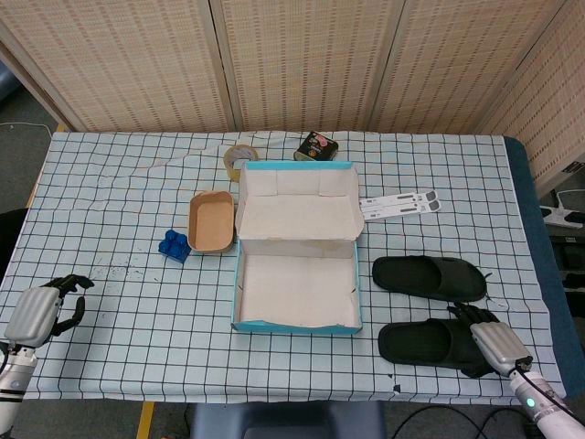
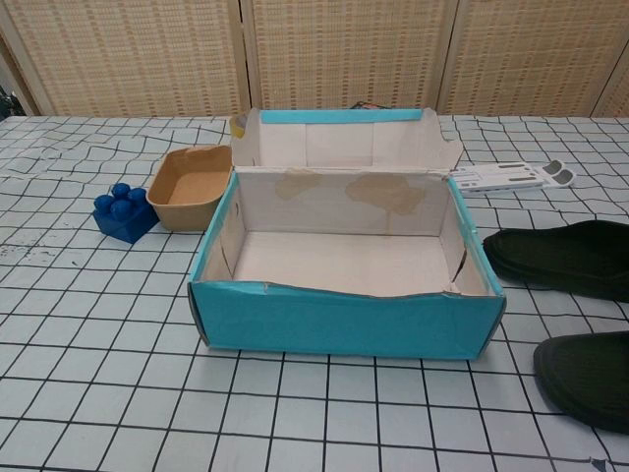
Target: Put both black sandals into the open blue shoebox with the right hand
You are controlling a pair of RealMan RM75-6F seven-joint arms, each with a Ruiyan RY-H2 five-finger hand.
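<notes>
Sitting on the bench (image 1: 110, 183) with its white cloth of black squares is an open blue cardboard shoebox (image 1: 297, 288), white inside, with its lid standing up at the back. Nothing lies inside it.

Two black rubber sandals lie to the right of the box. The far sandal (image 1: 429, 277) is near the box's right side. The near sandal (image 1: 425, 343) lies just in front of it, close to the bench edge. In the chest view, only part of each sandal shows at the right edge.

The right hand (image 1: 494, 343) rests at the right end of the near sandal, with its dark fingers (image 1: 468, 315) lying on it. Whether they hold it, I cannot tell.

The left hand (image 1: 41, 311) sits far away at the left front corner of the bench. Its fingers are curled in and hold nothing.

Left of the box are a brown paper tray (image 1: 210, 220) and a blue toy brick (image 1: 173, 245). Behind the box are a roll of tape (image 1: 238, 159) and a small dark tin (image 1: 316, 145). A white strip (image 1: 399, 203) lies to the right of the lid.
</notes>
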